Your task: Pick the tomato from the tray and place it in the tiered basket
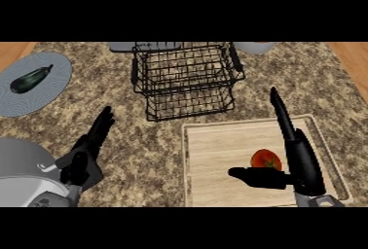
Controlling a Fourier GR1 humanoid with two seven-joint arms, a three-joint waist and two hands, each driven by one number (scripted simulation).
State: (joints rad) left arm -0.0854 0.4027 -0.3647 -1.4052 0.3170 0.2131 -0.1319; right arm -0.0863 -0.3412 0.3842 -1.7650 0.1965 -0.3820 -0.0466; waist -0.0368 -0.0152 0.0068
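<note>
A red tomato [264,158] with a green stem lies on the wooden tray [215,155] at the lower right. My right hand [298,163] stands over the tray, open, fingers straight and pointing away from me just right of the tomato, thumb stretched out below it. The tomato sits in the gap between thumb and fingers, partly hidden. The black wire tiered basket [187,78] stands beyond the tray, at the top centre. At the lower left my left hand [86,158] rests open on the counter, fingers pointing up.
A grey-blue plate [50,92] with a dark green zucchini [30,79] lies at the upper left. Grey items [253,46] sit behind the basket. The speckled counter [144,146] separates my left hand from the tray.
</note>
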